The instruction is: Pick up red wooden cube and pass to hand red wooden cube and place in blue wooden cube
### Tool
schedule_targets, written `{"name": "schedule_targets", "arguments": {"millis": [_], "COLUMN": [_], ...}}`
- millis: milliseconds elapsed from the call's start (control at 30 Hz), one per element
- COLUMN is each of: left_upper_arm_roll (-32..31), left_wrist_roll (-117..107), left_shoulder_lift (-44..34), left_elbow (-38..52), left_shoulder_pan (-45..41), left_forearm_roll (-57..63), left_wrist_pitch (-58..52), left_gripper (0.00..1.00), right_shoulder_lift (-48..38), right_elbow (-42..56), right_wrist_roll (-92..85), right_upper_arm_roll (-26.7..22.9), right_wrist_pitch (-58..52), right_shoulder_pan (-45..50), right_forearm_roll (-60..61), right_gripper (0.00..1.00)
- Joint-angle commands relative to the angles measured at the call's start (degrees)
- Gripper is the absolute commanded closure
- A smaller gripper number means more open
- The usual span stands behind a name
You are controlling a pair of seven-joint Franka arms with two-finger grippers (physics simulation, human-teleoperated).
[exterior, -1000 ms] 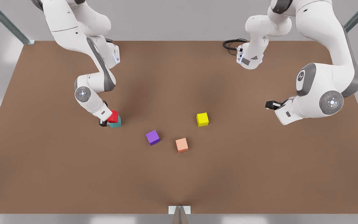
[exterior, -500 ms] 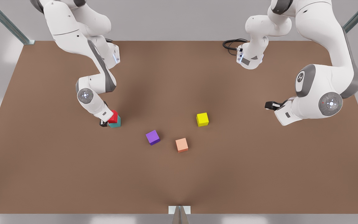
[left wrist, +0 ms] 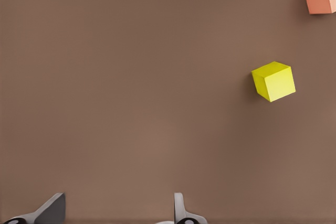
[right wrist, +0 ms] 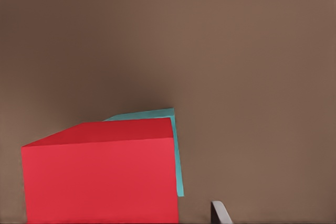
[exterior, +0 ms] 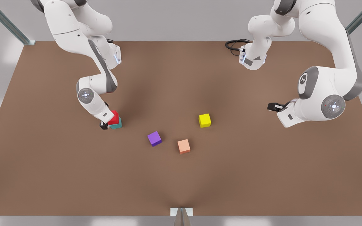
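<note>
Almost nothing moved since before | red wooden cube (exterior: 114, 117) sits on blue wooden cube (exterior: 117, 124), placed for stacking | right gripper (exterior: 105, 123) beside it, grip state unclear | left gripper (exterior: 272, 106) waits, fingers apart, empty

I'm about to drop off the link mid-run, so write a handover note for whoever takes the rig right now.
Right end effector: low at the stack, on the front view's left. The one finger in its wrist view stands apart from the cube, so it looks open.
Left end effector: open and empty, waiting above the table on the front view's right.
Red wooden cube: sits on the blue wooden cube, slightly offset.
Done: pick, handover and placing, by the look of it.
Left: lift the right arm clear without nudging the stack, then check that the stack holds.
</note>
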Motion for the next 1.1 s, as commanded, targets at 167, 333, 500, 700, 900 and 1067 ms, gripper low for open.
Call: {"name": "schedule_targets", "arguments": {"millis": [167, 333, 500, 700, 900, 1067], "left_upper_arm_roll": [0.0, 0.0, 0.0, 0.0, -0.1, -0.1], "left_wrist_roll": [-0.1, -0.1, -0.1, -0.1, -0.1, -0.1], "left_shoulder_lift": [0.0, 0.4, 0.5, 0.5, 0.5, 0.5], "left_elbow": [0.0, -0.1, -0.1, -0.1, -0.1, 0.0], "left_shoulder_pan": [0.3, 0.3, 0.3, 0.3, 0.3, 0.3], "left_forearm_roll": [0.0, -0.1, -0.1, -0.1, -0.1, -0.1], "left_wrist_pitch": [-0.1, -0.3, -0.3, -0.3, -0.3, -0.1], "left_gripper": [0.0, 0.0, 0.0, 0.0, 0.0, 0.0], "right_shoulder_lift": [-3.4, -8.9, -11.1, 10.8, 2.0, -2.1], "right_elbow": [0.7, 4.1, 15.6, 57.1, 61.7, 53.9], "right_wrist_roll": [0.7, 0.9, 31.6, 89.5, 90.2, 89.6], "right_upper_arm_roll": [-0.1, -0.4, -4.1, -7.8, -5.9, -5.0], "right_wrist_pitch": [-3.6, -14.9, -34.6, -64.5, -72.9, -67.7], "right_shoulder_pan": [-0.1, -0.6, -0.7, -2.3, -6.1, -7.0], "right_forearm_roll": [0.2, 0.9, 2.0, 3.7, 3.3, 3.3], "right_gripper": [0.0, 0.0, 0.0, 0.0, 0.0, 0.0]}}
